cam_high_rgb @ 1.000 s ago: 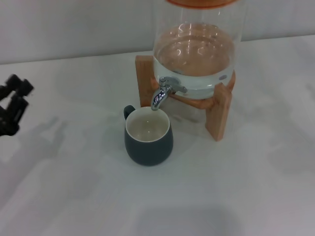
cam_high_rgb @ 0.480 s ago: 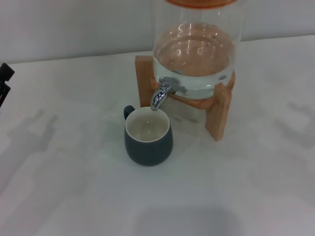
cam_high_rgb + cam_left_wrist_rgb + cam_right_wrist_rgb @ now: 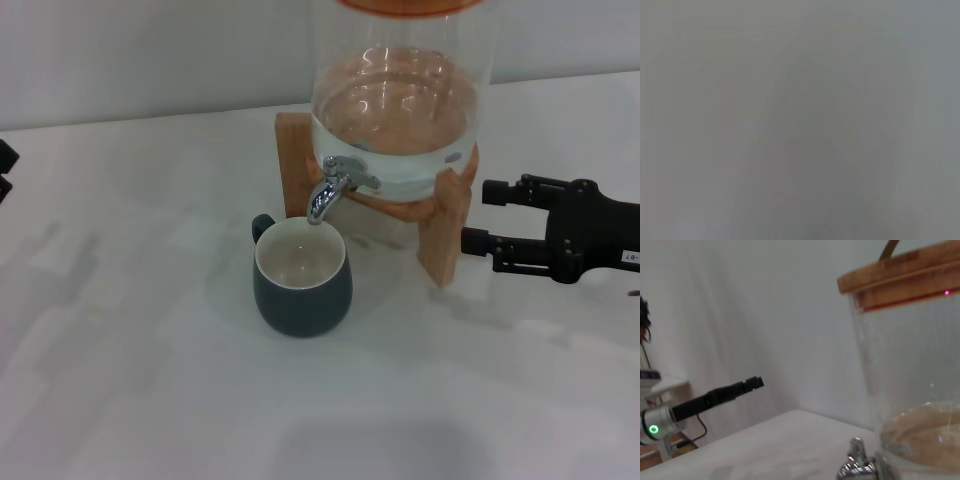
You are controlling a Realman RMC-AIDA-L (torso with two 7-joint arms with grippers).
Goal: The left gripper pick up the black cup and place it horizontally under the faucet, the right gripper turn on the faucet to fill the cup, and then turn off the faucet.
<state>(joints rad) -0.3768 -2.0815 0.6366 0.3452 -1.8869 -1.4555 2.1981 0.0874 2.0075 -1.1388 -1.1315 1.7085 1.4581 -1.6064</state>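
My right gripper point(image 3: 475, 215) reaches in from the right side, level, its two fingers spread apart and pointing left. My left gripper point(image 3: 4, 170) sits at the far left edge, barely showing there; the right wrist view shows its arm stretched out level.

Black cup point(image 3: 302, 282): upright on white table point(image 3: 150, 350), directly beneath faucet point(image 3: 330, 187) spout. Glass dispenser point(image 3: 400, 110) on wooden stand point(image 3: 445, 235). Right gripper point(image 3: 478, 217): fingers apart, beside stand. Left gripper point(image 3: 4, 170): at table's left edge.
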